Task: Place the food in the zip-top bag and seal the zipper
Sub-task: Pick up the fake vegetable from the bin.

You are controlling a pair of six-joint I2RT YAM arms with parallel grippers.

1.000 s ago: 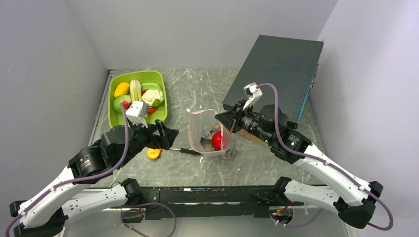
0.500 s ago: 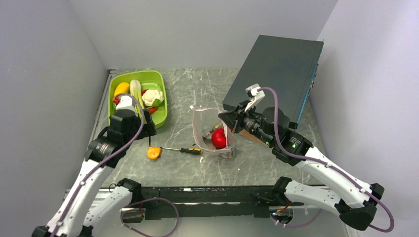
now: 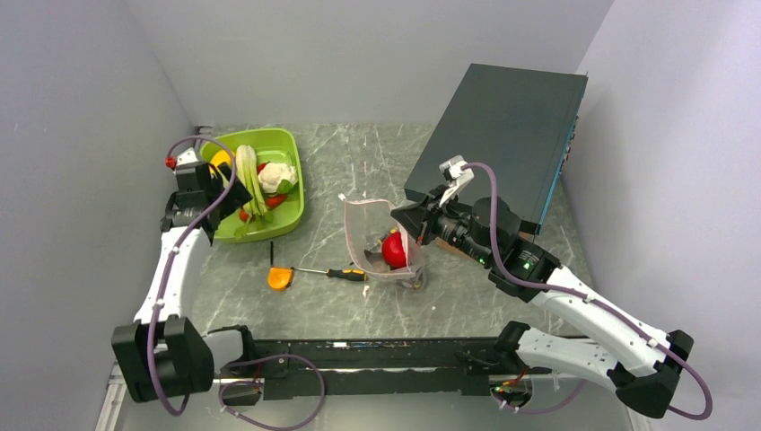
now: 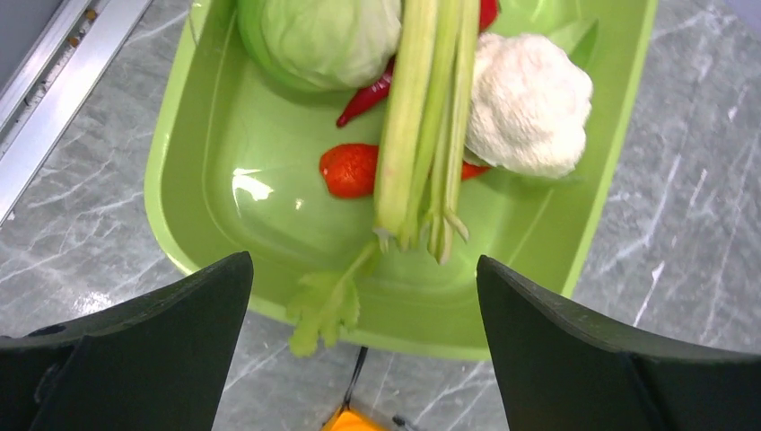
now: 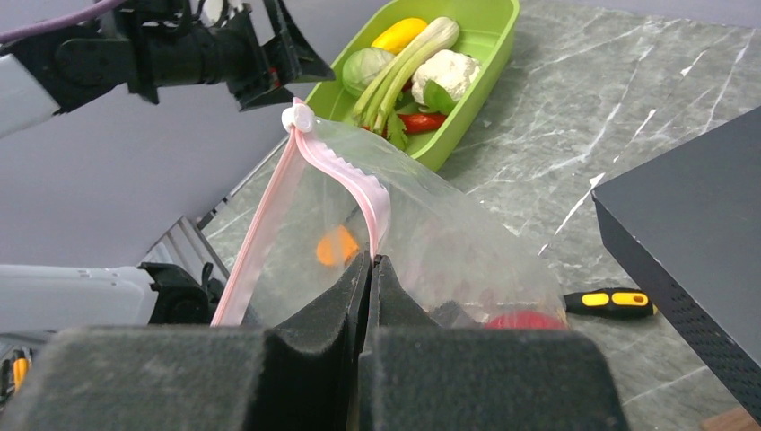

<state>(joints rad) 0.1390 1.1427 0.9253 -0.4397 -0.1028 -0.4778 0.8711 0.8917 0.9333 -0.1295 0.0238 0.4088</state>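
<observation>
Right claw [image 5: 368, 262] clamps the bag [image 5: 458, 247], apparently at its zipper [image 5: 354, 180]; left claw [image 4: 362, 269] gapes above food [image 4: 529, 108].

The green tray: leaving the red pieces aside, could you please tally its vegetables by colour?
Green: 2, cabbage and celery
White: 1, cauliflower
Yellow: 1, yellow piece
Total: 4

Celery stalks [image 4: 417, 108] overlie the chili [image 4: 366, 94]; bare tray [image 4: 260, 233] floor lies open beside them.
</observation>
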